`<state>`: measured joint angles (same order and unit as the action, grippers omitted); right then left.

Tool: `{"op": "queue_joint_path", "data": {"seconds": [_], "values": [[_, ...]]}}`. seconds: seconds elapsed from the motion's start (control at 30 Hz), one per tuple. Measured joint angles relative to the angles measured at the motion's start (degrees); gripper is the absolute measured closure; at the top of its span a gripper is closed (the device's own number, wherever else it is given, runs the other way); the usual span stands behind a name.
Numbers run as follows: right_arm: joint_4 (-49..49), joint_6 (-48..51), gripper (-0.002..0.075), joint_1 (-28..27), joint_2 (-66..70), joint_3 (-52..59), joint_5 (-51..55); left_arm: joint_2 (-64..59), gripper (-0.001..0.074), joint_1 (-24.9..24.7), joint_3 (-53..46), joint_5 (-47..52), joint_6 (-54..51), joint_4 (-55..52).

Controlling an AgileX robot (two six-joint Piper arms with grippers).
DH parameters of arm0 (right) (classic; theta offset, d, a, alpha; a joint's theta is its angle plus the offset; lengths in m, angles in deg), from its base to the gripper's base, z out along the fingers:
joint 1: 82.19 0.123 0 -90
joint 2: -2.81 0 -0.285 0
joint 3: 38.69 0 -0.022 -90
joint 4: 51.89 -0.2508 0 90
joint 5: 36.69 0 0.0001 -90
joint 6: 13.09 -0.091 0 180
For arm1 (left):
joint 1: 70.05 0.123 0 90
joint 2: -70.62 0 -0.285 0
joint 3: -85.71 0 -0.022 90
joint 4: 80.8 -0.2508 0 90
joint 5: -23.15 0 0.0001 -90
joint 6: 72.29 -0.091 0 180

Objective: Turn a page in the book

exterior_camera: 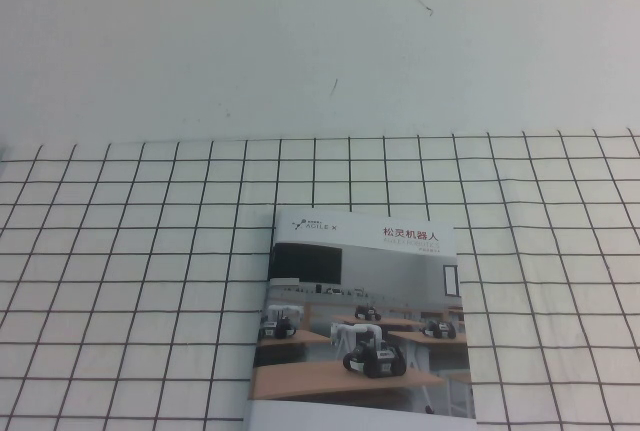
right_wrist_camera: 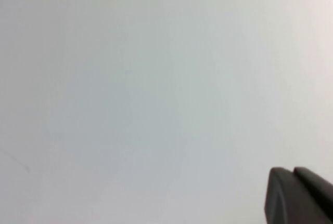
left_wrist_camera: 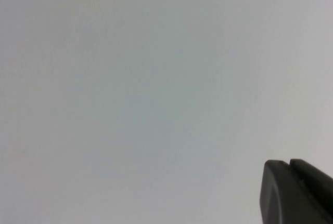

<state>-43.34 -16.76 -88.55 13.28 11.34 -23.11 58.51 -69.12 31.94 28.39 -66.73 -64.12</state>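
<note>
A closed book [exterior_camera: 362, 321] lies flat on the worktop [exterior_camera: 120, 281], on a white cloth with a black grid [exterior_camera: 560, 251], at the near edge just right of centre. Its cover, face up, shows small wheeled robots on wooden desks under a white title band. Neither arm appears in the high view. Left pincer [left_wrist_camera: 296, 193]: only a dark tip shows at the corner of its wrist view, against a plain pale surface; apart or together, cannot tell. Right pincer [right_wrist_camera: 299, 195]: the same in its own wrist view; cannot tell.
</note>
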Motion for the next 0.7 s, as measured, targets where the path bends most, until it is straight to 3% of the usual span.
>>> {"op": "queue_joint_path", "data": {"seconds": [0.2, 0.37, 0.47, 0.7], "values": [[-7.38, 6.33, 0.0728, 0.00, 14.73, -9.73, 20.68, -12.38, 0.0738, 0.00, 9.72, 16.70, -3.46, -0.29], [-16.84, 14.69, 0.0728, 0.00, 29.04, -14.45, 29.93, -21.30, 0.0738, 0.00, 10.89, 17.44, -3.80, 3.06], [-25.42, 25.91, 0.0728, 0.00, 37.19, -15.02, 31.77, -26.57, 0.0738, 0.00, 10.89, 18.18, -5.90, 10.16], [-47.42, 48.53, 0.0727, 0.00, 51.21, -15.09, 34.45, -39.78, 0.0738, 0.00, 13.52, 34.22, -29.79, 37.49]]}}
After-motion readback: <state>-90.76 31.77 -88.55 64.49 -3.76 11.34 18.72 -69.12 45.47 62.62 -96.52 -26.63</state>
